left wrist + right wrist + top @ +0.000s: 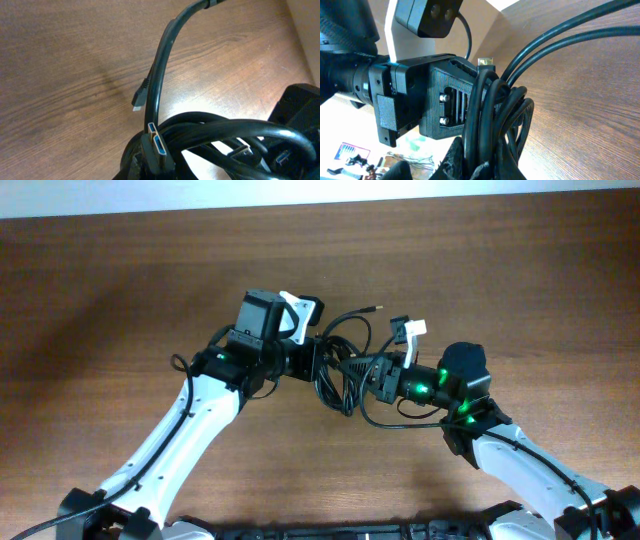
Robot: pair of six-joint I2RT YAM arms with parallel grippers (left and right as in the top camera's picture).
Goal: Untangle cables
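The cables (340, 375) are a tangled bundle of thin black cords held between both grippers at the table's middle. One gold-tipped plug (377, 309) sticks out toward the back right. My left gripper (318, 358) is shut on the bundle from the left; in the left wrist view a blue-tongued plug (159, 144) and a cord (161, 85) rise from its jaws (160, 167), and a small plug (140, 96) hangs over the wood. My right gripper (355, 370) is shut on the same bundle from the right; its jaws (492, 162) clamp several cord loops (485, 120).
The wooden table (120, 290) spreads all round. In the right wrist view the left arm's black gripper body (430, 100) sits close behind the bundle. A loose loop of cord (385, 420) hangs below the right gripper.
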